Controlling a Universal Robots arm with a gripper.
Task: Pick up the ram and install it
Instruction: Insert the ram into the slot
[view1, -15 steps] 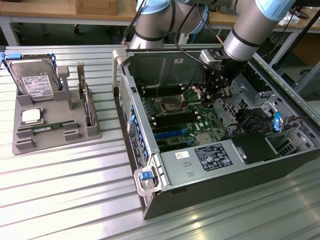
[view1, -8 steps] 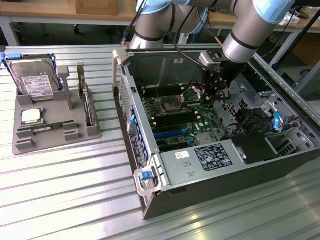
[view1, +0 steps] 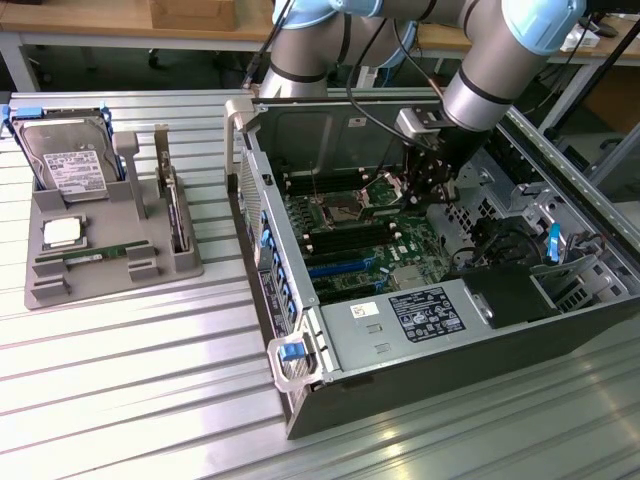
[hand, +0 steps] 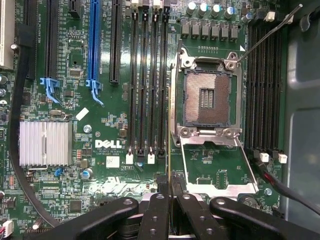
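Note:
My gripper (hand: 171, 194) is shut on the ram (hand: 174, 125). In the wrist view the ram shows edge-on, as a thin greenish line running away from the black fingers (hand: 156, 210). It hangs above the motherboard (hand: 100, 145), between the row of black memory slots (hand: 149, 85) and the open, empty processor socket (hand: 206, 97). It stands apart from the board and is not in a slot. In the exterior view my gripper (view1: 425, 195) reaches down into the open computer case (view1: 300, 330), over the motherboard (view1: 350, 240).
A grey parts tray (view1: 40, 290) stands on the slatted table at the exterior view's left. It carries a hard drive (view1: 70, 160), a square silver processor (view1: 62, 232) and another green stick (view1: 95, 256). Cables (hand: 285, 187), a heatsink (hand: 45, 143) and case walls crowd the board.

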